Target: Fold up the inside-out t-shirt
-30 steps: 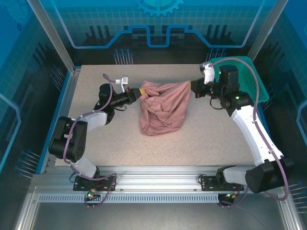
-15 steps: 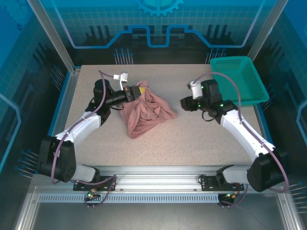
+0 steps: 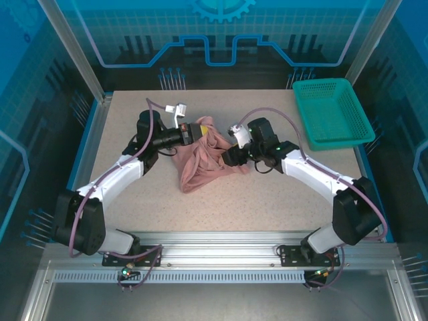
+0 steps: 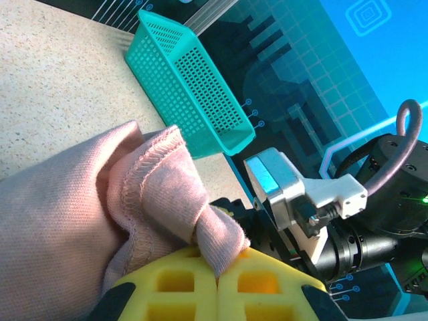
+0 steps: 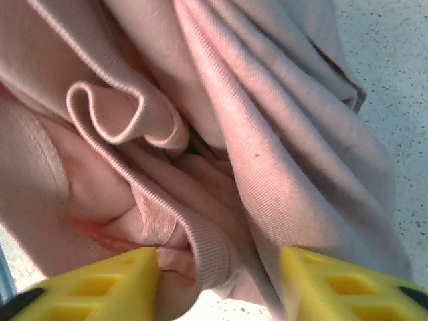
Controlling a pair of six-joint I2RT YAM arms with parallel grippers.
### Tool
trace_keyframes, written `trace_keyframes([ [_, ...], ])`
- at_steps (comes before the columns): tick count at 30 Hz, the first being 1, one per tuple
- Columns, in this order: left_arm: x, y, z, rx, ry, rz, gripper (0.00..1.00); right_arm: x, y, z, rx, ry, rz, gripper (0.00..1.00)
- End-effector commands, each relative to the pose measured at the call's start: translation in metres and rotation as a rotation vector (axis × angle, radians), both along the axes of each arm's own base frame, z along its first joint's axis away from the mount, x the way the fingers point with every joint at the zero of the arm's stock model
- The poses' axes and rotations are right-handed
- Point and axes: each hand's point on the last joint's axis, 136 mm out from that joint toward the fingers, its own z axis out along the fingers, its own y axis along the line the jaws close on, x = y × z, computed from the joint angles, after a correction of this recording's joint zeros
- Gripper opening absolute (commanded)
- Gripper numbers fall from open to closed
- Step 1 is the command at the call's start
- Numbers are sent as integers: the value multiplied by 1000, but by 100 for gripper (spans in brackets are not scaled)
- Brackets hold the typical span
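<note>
The inside-out t-shirt (image 3: 204, 164) lies in a crumpled salmon-pink heap at mid-table. My left gripper (image 3: 198, 129) is at the heap's far left top, shut on a bunched edge of the t-shirt (image 4: 87, 200); the yellow left gripper (image 4: 219, 269) pinches a twisted fold. My right gripper (image 3: 228, 158) presses against the heap's right side. In the right wrist view the right gripper (image 5: 219, 271) is open, its yellow fingers (image 5: 110, 281) either side of a ribbed hem of the t-shirt (image 5: 267, 154), without clamping it.
A teal mesh basket (image 3: 331, 114) stands at the back right corner of the table and also shows in the left wrist view (image 4: 194, 87). Bare speckled tabletop (image 3: 281, 200) lies in front of the heap. Blue enclosure walls surround the table.
A second ago the shirt hung stretched between both grippers. The right gripper let go, the shirt sagged into a heap, and the right arm swung left from beside the basket onto the cloth.
</note>
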Motion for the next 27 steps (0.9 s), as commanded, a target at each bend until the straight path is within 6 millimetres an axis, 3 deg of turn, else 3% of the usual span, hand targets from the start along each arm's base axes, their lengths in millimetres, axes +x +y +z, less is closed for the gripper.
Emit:
trace_keyframes([
  [1, -2, 0, 26, 3, -95, 6, 0, 9, 5, 11, 8, -19, -49, 23],
  [3, 1, 4, 16, 42, -82, 38, 0, 15, -10, 25, -27, -66, -100, 3],
  [4, 5, 10, 7, 79, -66, 78, 0, 17, -19, 39, -24, -94, -123, 0],
  [6, 12, 22, -15, 158, -21, 160, 0, 14, -30, 71, 43, -136, -125, 0],
  [9, 14, 34, -44, 261, 32, 230, 11, 2, -36, 115, 162, -193, -82, 0],
  [11, 10, 35, -54, 300, 29, 237, 22, -3, -39, 128, 195, -206, -66, 0],
  [14, -2, 31, -62, 345, 8, 215, 40, -4, -44, 133, 197, -208, -58, 0],
  [20, -22, 18, -71, 507, -64, 173, 62, -2, -55, 132, 191, -203, -26, 0],
  [27, -6, 4, -69, 577, -92, 117, 73, 1, -61, 125, 175, -185, -20, 0],
])
